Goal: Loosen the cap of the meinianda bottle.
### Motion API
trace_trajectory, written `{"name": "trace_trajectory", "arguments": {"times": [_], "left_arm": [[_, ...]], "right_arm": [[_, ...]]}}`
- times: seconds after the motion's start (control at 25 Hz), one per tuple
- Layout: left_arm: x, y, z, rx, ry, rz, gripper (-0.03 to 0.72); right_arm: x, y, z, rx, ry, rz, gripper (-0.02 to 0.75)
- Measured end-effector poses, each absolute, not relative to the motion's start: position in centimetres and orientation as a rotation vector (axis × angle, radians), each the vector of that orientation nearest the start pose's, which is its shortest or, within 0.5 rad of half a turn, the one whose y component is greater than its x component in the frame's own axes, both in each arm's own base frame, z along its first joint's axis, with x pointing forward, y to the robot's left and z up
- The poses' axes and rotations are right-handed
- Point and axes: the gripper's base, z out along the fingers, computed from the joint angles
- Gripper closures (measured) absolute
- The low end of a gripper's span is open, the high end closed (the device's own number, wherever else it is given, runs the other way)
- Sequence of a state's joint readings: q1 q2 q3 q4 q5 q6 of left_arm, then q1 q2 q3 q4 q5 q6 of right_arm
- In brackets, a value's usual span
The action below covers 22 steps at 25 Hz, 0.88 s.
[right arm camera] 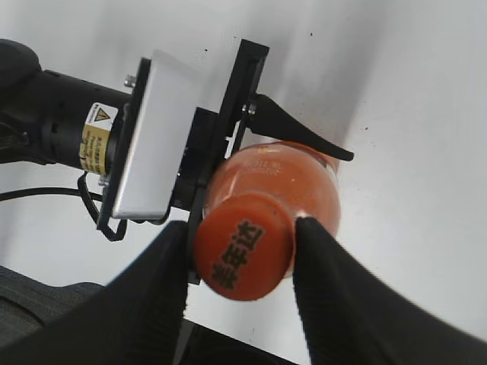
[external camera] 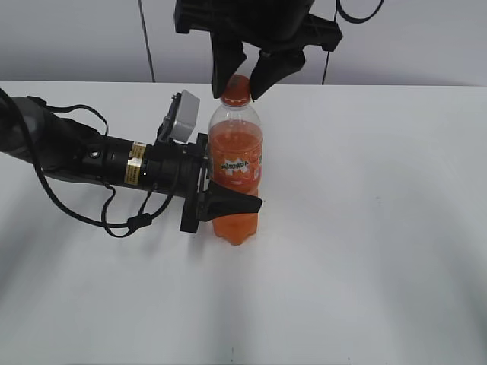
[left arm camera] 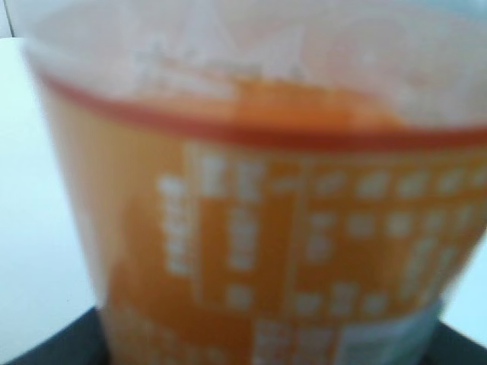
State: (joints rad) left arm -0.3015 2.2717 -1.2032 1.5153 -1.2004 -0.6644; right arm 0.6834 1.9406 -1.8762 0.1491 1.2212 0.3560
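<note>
I observe the meinianda bottle (external camera: 236,171) standing upright on the white table (external camera: 380,228). My left gripper (external camera: 228,204) clamps the bottle's lower body from the side. Above the bottle, my right gripper (right arm camera: 242,255) straddles the cap (right arm camera: 243,246), both fingers (right arm camera: 148,296) just closing on its ribbed sides.

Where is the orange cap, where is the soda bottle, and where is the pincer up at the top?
cap (right arm camera: 242,245), right wrist view, on its lettered top.
meinianda bottle (external camera: 236,163), exterior view, on the label's logo.
right pincer (external camera: 249,76), exterior view, midway between its fingertips, beside the cap.
</note>
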Motion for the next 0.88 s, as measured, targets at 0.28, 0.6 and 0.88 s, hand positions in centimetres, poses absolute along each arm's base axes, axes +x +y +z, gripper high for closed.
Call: {"name": "trace_trajectory", "arguments": {"times": [0.28, 0.6, 0.88], "left_arm": [[34.88, -19.71, 9.29, 1.419, 1.426, -1.126, 0.274], [34.88, -19.71, 9.29, 1.419, 1.426, -1.126, 0.275], [34.85, -19.71, 9.29, 1.425, 1.420, -1.125, 0.275]], "right_arm": [[31.83, 27.59, 31.64, -0.436, 2.826, 0.456, 0.458], [31.81, 27.60, 31.64, -0.702, 2.750, 0.419, 0.458], [31.77, 27.63, 31.70, -1.186, 2.533, 0.341, 0.465]]}}
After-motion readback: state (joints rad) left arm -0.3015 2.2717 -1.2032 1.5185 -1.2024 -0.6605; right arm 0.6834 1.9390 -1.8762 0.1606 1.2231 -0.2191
